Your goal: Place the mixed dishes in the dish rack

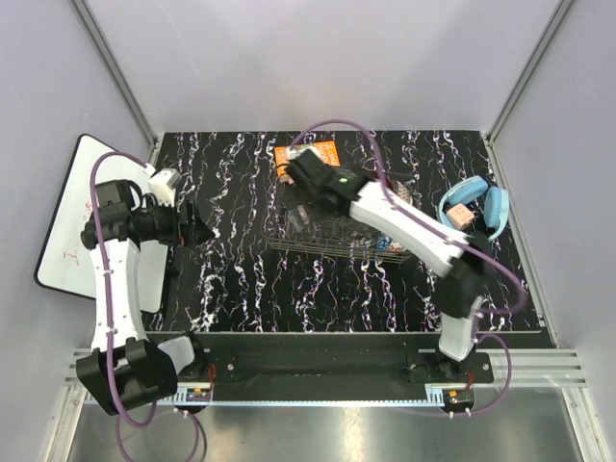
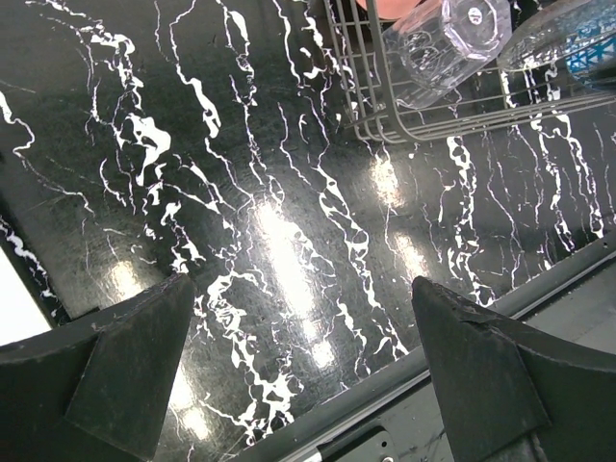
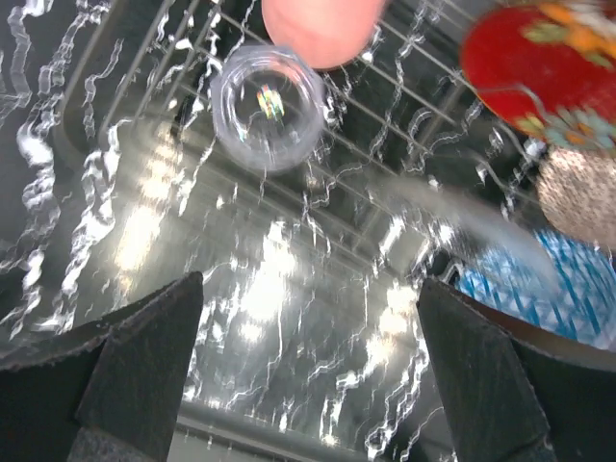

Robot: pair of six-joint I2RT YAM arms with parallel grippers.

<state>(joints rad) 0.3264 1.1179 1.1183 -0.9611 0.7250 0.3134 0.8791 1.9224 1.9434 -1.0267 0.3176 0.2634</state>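
Note:
The wire dish rack [image 1: 322, 241] stands mid-table. In the right wrist view it holds the clear drinking glass [image 3: 268, 106] standing on end, the salmon-pink cup [image 3: 322, 27], the red floral plate [image 3: 537, 72], the brownish patterned bowl [image 3: 579, 192], the blue patterned bowl [image 3: 529, 289] and a blurred clear glass bowl [image 3: 452, 207]. My right gripper [image 3: 308, 375] is open and empty above the rack's left part [image 1: 296, 204]. My left gripper [image 2: 308, 366] is open and empty over bare table left of the rack [image 1: 199, 231]. The left wrist view shows the rack corner [image 2: 380, 115], the glass [image 2: 443, 43] and the glass bowl [image 2: 568, 29].
An orange-green carton [image 1: 310, 154] lies behind the rack. Blue headphones [image 1: 474, 207] lie at the right. A white board [image 1: 72, 217] leans off the table's left edge. The table's front rail [image 2: 462, 337] runs below my left gripper.

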